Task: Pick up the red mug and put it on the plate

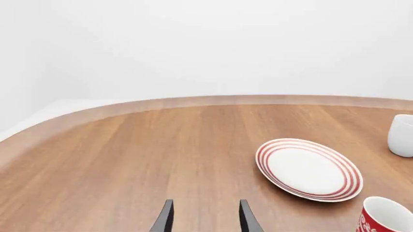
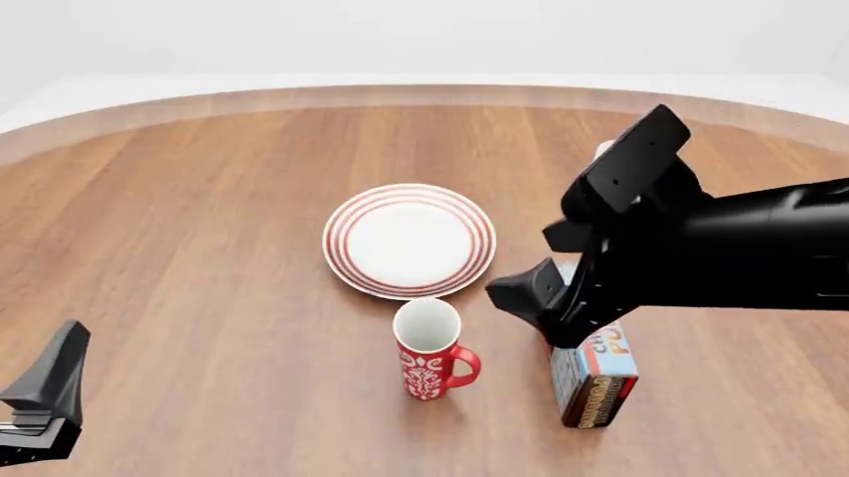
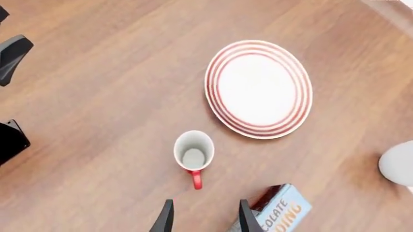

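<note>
The red mug (image 2: 431, 350) stood upright on the wooden surface (image 2: 199, 248), just on the near side of the plate (image 2: 409, 239) and apart from it, its handle turned toward a box (image 2: 594, 376) standing close by. The right hand (image 3: 203, 220) hung above the box, its fingers parted and holding nothing. The left hand (image 1: 203, 220), also parted and empty, sat low at the near left, well apart from the mug, with a white mug (image 1: 401, 135) beyond the plate.
</note>
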